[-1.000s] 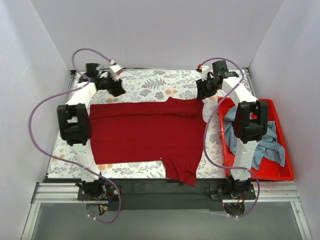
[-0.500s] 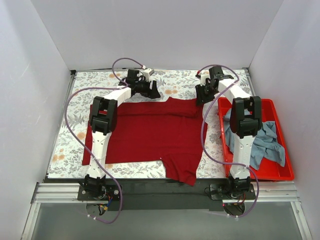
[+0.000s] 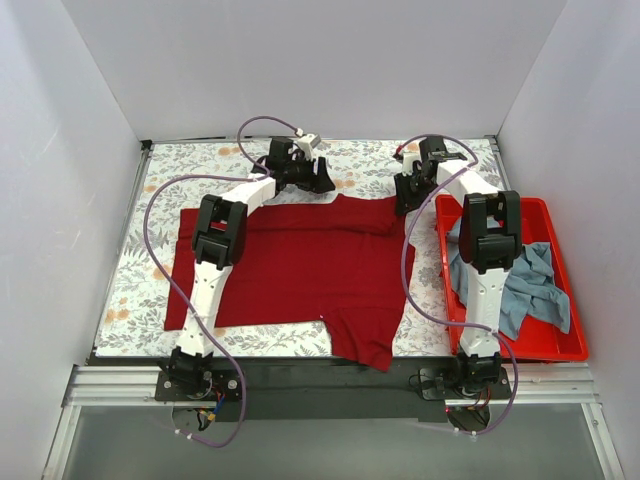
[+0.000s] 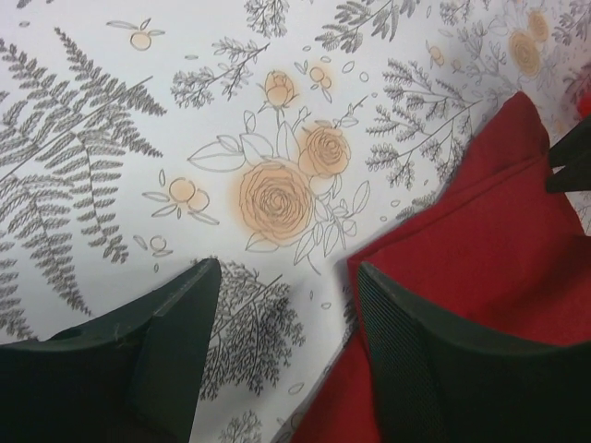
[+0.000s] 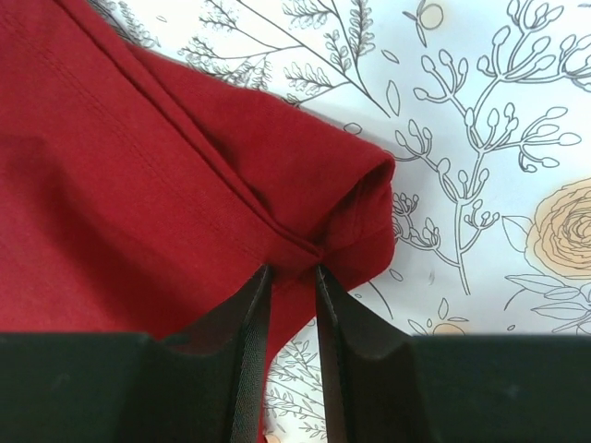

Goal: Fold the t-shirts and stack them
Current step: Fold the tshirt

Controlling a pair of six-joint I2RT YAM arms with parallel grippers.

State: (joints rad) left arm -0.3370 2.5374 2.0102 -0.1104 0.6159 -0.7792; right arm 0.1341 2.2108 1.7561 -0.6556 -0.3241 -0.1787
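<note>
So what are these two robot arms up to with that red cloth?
They are working on folding t-shirts. A large dark red cloth t-shirt lies spread on the flower-patterned table. The right gripper is closing on a fold at the shirt's far right corner, while the left gripper hovers open at the shirt's far edge, gripping nothing. A second, grey-blue cloth t-shirt sits crumpled in the bright red plastic bin on the right, not yet folded.

the dark red t-shirt (image 3: pixel 290 265) is lying spread mostly flat at centre; the grey-blue t-shirt (image 3: pixel 540 290) is lying crumpled at four o'clock.
</note>
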